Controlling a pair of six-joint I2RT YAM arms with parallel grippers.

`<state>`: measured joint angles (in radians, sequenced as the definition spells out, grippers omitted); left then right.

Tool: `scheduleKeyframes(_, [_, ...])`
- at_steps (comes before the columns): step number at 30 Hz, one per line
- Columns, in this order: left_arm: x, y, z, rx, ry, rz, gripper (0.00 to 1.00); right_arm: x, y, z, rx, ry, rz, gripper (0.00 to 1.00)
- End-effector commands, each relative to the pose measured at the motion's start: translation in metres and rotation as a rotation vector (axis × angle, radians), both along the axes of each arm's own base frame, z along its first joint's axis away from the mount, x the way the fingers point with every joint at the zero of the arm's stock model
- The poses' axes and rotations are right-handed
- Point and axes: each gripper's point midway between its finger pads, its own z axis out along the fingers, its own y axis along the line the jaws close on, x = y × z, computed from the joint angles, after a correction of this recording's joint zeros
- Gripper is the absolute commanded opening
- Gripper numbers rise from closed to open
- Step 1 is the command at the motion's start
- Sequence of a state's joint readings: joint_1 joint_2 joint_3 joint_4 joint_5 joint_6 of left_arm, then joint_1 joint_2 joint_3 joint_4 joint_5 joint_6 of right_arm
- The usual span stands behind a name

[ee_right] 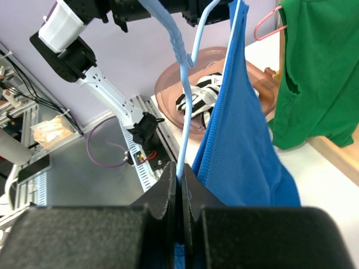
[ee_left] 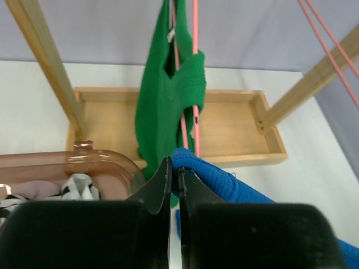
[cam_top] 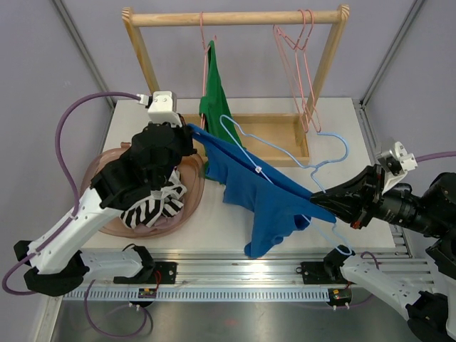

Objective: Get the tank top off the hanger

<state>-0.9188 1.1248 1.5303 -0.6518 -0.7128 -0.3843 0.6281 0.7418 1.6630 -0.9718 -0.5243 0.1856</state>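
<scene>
Basket [cam_top: 98, 171] holds zebra-striped clothes [cam_top: 153, 206]; blue tank top [cam_top: 260, 192] stretches beside it.

Left arm [cam_top: 78, 214]: white shell on the lower link, black joints and upper links, white camera block [cam_top: 162, 107] at the wrist, purple cable [cam_top: 66, 139] looping alongside. Right arm [cam_top: 406, 210] — same black-and-white build, second purple cable [cam_top: 436, 154]. Left gripper [ee_left: 174, 168] and right gripper [ee_right: 179, 168]: matte black tapered fingers.

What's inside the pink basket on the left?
A black-and-white striped garment lies in the pink basket. The left arm reaches over the basket and covers much of it, so anything else inside cannot be seen.
</scene>
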Motion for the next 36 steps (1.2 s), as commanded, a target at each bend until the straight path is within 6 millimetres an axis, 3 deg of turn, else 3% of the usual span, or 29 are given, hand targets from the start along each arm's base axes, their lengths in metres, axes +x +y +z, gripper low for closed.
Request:
scheduleKeyframes(1, [-0.011,0.007,0.007,-0.11,-0.005,-0.031,0.0,-0.009,-0.004,0.029,0.113,-0.177,0.014,0.0])
scheduleKeyframes(2, [-0.015,0.0,0.006,-0.11,-0.011,-0.087,0.0,0.001,0.0,0.02,0.124,-0.166,-0.003,0.0])
scheduleKeyframes(3, [-0.032,-0.022,0.024,-0.186,-0.063,-0.26,0.0,0.011,-0.002,0.024,0.156,-0.187,-0.056,0.0])
scheduleKeyframes(4, [-0.038,-0.036,0.007,-0.179,-0.046,-0.343,0.0,0.006,-0.009,0.048,0.252,-0.289,-0.073,0.0])
scheduleKeyframes(5, [-0.058,-0.056,0.009,-0.196,-0.059,-0.511,0.0,0.019,-0.001,0.033,0.26,-0.278,-0.084,0.0])
scheduleKeyframes(6, [-0.072,-0.063,0.022,-0.235,-0.118,-0.602,0.0,0.023,-0.002,0.037,0.3,-0.313,-0.1,0.0])
scheduleKeyframes(7, [-0.081,-0.071,0.019,-0.232,-0.119,-0.668,0.0,0.015,-0.009,0.061,0.402,-0.418,-0.105,0.0])
scheduleKeyframes(8, [-0.095,-0.082,0.009,-0.221,-0.105,-0.762,0.0,0.026,-0.002,0.05,0.414,-0.411,-0.111,0.0])
scheduleKeyframes(9, [-0.109,-0.091,0.007,-0.219,-0.114,-0.831,0.0,0.029,-0.002,0.053,0.443,-0.438,-0.119,0.0])
scheduleKeyframes(10, [-0.117,-0.096,0.002,-0.213,-0.108,-0.87,0.0,0.026,-0.007,0.07,0.507,-0.512,-0.125,0.0])
scheduleKeyframes(15, [-0.151,-0.128,-0.053,-0.167,-0.026,-1.033,0.0,0.055,-0.003,0.068,0.587,-0.535,-0.208,0.0])
scheduleKeyframes(16, [-0.156,-0.132,-0.062,-0.164,-0.017,-1.054,0.0,0.057,-0.007,0.074,0.627,-0.567,-0.228,0.0])
scheduleKeyframes(18, [-0.165,-0.139,-0.081,-0.133,0.011,-1.07,0.0,0.077,-0.01,0.066,0.643,-0.519,-0.307,0.0])
scheduleKeyframes(19, [-0.162,-0.139,-0.094,-0.107,0.033,-1.036,0.0,0.099,-0.002,0.043,0.551,-0.418,-0.354,0.0])
scheduleKeyframes(20, [-0.147,-0.135,-0.104,-0.077,0.044,-0.93,0.0,0.099,-0.008,0.057,0.527,-0.407,-0.386,0.0])
scheduleKeyframes(21, [-0.144,-0.131,-0.115,-0.04,0.075,-0.891,0.0,0.127,0.002,0.018,0.366,-0.263,-0.447,0.0])
scheduleKeyframes(22, [-0.138,-0.126,-0.122,-0.017,0.091,-0.839,0.0,0.134,0.001,0.011,0.316,-0.212,-0.482,0.0])
scheduleKeyframes(23, [-0.123,-0.118,-0.128,0.004,0.105,-0.732,0.0,0.134,-0.005,0.022,0.313,-0.182,-0.506,0.0])
scheduleKeyframes(24, [-0.119,-0.11,-0.139,0.045,0.137,-0.688,0.04,0.146,-0.011,0.015,0.275,-0.145,-0.578,0.0])
scheduleKeyframes(25, [-0.114,-0.106,-0.139,0.05,0.146,-0.646,0.1,0.159,-0.005,-0.007,0.189,-0.08,-0.599,0.0])
scheduleKeyframes(26, [-0.108,-0.1,-0.141,0.066,0.148,-0.598,0.15,0.161,-0.006,-0.001,0.184,-0.07,-0.615,0.0])
scheduleKeyframes(27, [-0.107,-0.096,-0.145,0.089,0.163,-0.587,0.33,0.177,-0.003,-0.019,0.117,-0.018,-0.655,0.0])
scheduleKeyframes(28, [-0.107,-0.095,-0.145,0.093,0.166,-0.58,0.47,0.181,-0.001,-0.019,0.102,-0.004,-0.665,0.0])
scheduleKeyframes(29, [-0.106,-0.093,-0.141,0.083,0.163,-0.563,0.56,0.185,-0.002,-0.012,0.1,-0.009,-0.677,0.0])
scheduleKeyframes(31, [-0.107,-0.089,-0.14,0.092,0.169,-0.558,0.7,0.203,0.002,-0.019,0.052,0.013,-0.718,0.0])
scheduleKeyframes(32, [-0.105,-0.086,-0.135,0.088,0.163,-0.537,0.76,0.208,-0.001,-0.007,0.056,-0.012,-0.744,0.0])
scheduleKeyframes(34, [-0.106,-0.079,-0.136,0.107,0.176,-0.518,0.85,0.226,0.007,-0.01,0.01,-0.012,-0.766,0.0])
scheduleKeyframes(35, [-0.104,-0.075,-0.135,0.11,0.172,-0.497,0.88,0.228,0.005,0.008,0.031,-0.035,-0.775,0.0])
scheduleKeyframes(36, [-0.105,-0.071,-0.137,0.126,0.182,-0.489,0.91,0.242,0.013,0.001,-0.003,-0.023,-0.78,0.0])
